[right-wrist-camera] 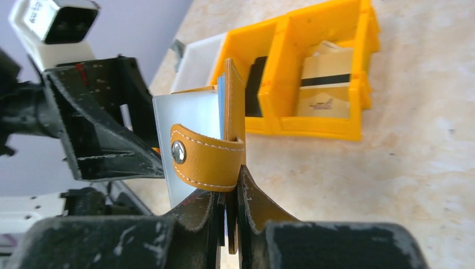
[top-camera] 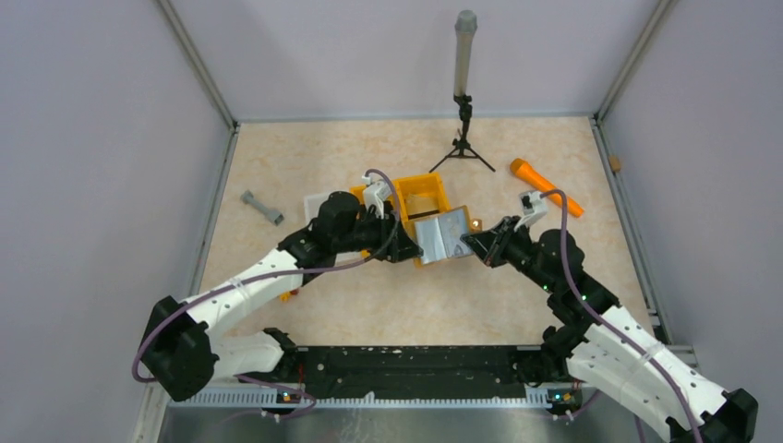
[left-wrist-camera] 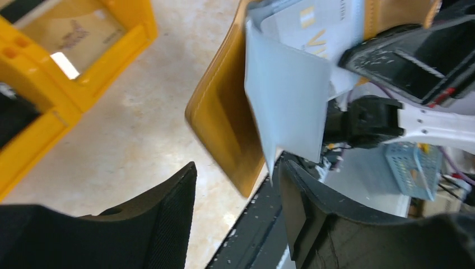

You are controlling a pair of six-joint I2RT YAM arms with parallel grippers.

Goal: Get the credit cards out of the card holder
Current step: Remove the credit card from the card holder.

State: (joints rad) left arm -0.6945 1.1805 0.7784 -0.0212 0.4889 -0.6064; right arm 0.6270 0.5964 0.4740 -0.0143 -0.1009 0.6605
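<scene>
From the top camera, the holder (top-camera: 443, 238) hangs open above the table (top-camera: 388, 295) in mid-scene, just near of the orange bins (top-camera: 423, 189), its upper face silvery; the left gripper (top-camera: 406, 242) is at its left edge and the right gripper (top-camera: 477, 243) at its right edge; a white tray (top-camera: 317, 201) sits left of the bins, a grey bar (top-camera: 262, 207) further left, an orange stick (top-camera: 547, 187) to the right, a tripod (top-camera: 463, 138) by the far wall; no writing can be read from here

From the left wrist, the holder's tan cover is off the table and a pale sleeve page sticks out of it toward the camera; the left gripper's jaws stand apart, the lower corners of holder and page between them, neither finger seen pressing; behind sits a card (left-wrist-camera: 322, 25) with a gold square and gold letters starting "VI", the rest hidden; a card in the bin at upper left bears a brown mark too blurred to read

From the right wrist, the right gripper's jaws are clamped on the holder's edge; the holder stands on edge, its strap (right-wrist-camera: 210, 159) with a metal stud (right-wrist-camera: 178, 152) wrapped across; the pale sleeve page juts left toward the left gripper's black fingers; the bins beyond hold loose cards (right-wrist-camera: 326, 89), one with a dark stripe and a brown emblem, nothing legible
</scene>
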